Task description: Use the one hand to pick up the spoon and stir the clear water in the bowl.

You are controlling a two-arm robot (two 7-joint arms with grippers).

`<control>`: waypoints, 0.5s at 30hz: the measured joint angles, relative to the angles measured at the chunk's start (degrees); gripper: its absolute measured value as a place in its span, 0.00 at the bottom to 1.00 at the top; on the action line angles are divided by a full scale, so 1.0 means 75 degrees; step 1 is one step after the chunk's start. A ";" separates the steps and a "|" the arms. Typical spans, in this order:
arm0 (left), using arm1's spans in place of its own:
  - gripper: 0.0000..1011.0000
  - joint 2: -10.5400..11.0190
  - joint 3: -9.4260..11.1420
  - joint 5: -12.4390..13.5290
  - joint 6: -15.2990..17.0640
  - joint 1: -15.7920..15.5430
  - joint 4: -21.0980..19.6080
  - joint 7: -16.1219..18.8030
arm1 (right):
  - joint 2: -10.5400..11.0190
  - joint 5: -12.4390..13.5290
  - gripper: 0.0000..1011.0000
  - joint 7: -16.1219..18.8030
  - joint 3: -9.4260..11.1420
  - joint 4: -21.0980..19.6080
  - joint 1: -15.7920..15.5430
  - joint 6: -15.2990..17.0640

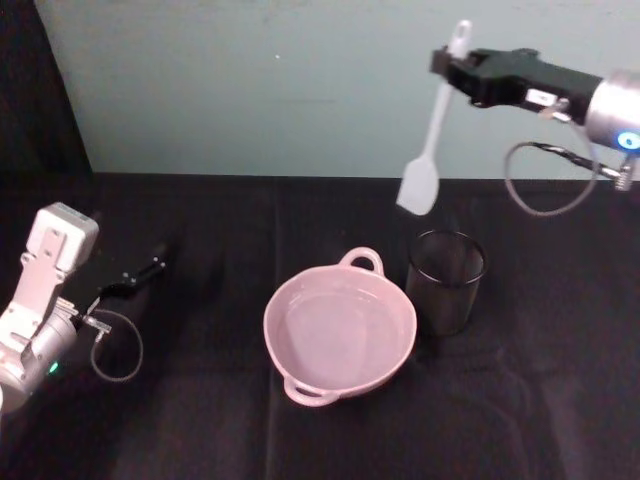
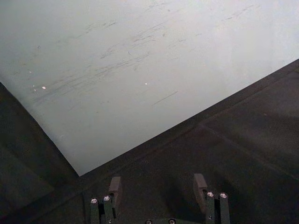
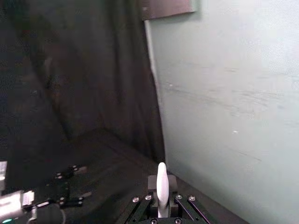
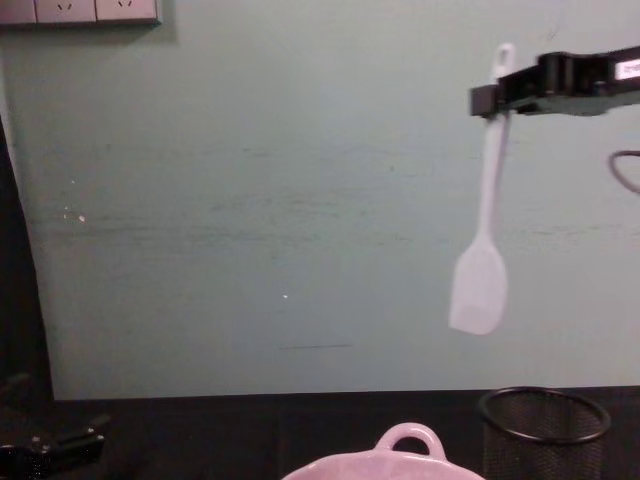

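High on the right, the right pincer (image 1: 452,65) clamps the spoon (image 1: 432,130) beyond the bowl (image 1: 272,315); low left, the left pincer (image 1: 155,265) sits apart.

Robot test lab, a counter (image 1: 300,440) draped in black cloth and set against a bare pale-green wall (image 1: 250,90), a black curtain (image 3: 93,70) hung beside that wall, sockets (image 4: 80,10) mounted high on it

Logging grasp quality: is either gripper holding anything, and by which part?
The right gripper holds the spoon near its handle's top end, blade hanging down. The left gripper holds nothing.
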 joint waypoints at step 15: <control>0.99 0.0000 0.0000 -0.0001 0.0000 0.0000 0.0000 0.0000 | -0.0798 -0.1063 0.12 0.0644 -0.0941 0.0412 0.0172 -0.0796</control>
